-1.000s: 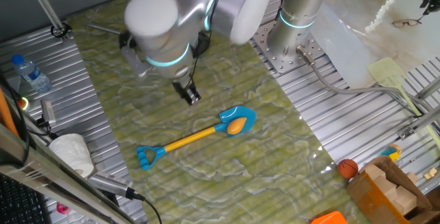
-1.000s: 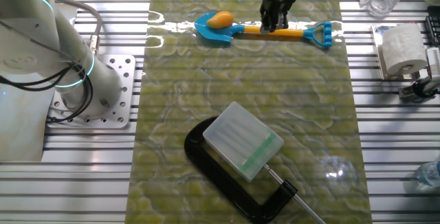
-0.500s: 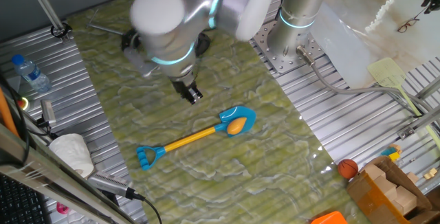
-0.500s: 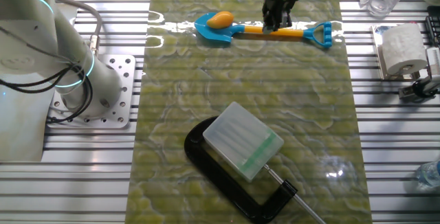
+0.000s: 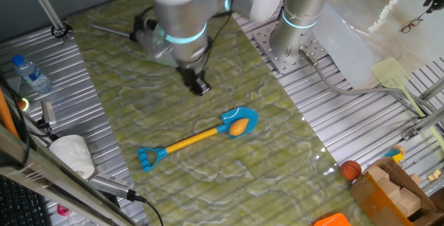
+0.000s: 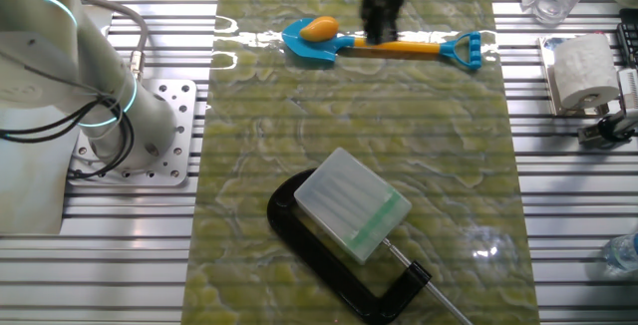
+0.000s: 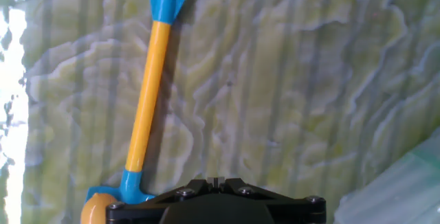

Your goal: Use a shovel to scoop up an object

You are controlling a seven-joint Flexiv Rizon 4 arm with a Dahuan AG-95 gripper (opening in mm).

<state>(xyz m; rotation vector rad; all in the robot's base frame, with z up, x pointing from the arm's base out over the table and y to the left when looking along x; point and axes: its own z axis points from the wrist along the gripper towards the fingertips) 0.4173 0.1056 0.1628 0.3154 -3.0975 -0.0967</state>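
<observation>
The shovel [image 5: 194, 137] lies flat on the green marbled mat, blue blade to the right, yellow shaft and blue D-shaped end to the left. The orange-yellow lemon-like object [image 5: 238, 125] rests on the blade. In the other fixed view the shovel [image 6: 399, 46] lies at the mat's far edge with the object [image 6: 320, 29] on its blade. My gripper [image 5: 200, 86] hangs above the mat, behind the shaft, apart from it, shut and empty. In the hand view the shaft [image 7: 148, 93] runs up the left side, the object [image 7: 93, 210] shows at bottom left, and my gripper [image 7: 216, 181] has its fingertips together.
A black C-clamp with a translucent box [image 6: 349, 215] lies on the near mat. A paper roll [image 6: 583, 71], a water bottle [image 5: 31, 73], an orange ball [image 5: 351, 169], a pale green spatula [image 5: 395, 73] and wooden blocks [image 5: 392, 188] sit off the mat. The arm's base [image 6: 100, 116] stands beside it.
The arm has moved only slightly: right and back in one fixed view, left in the other. The shovel and the object have not moved.
</observation>
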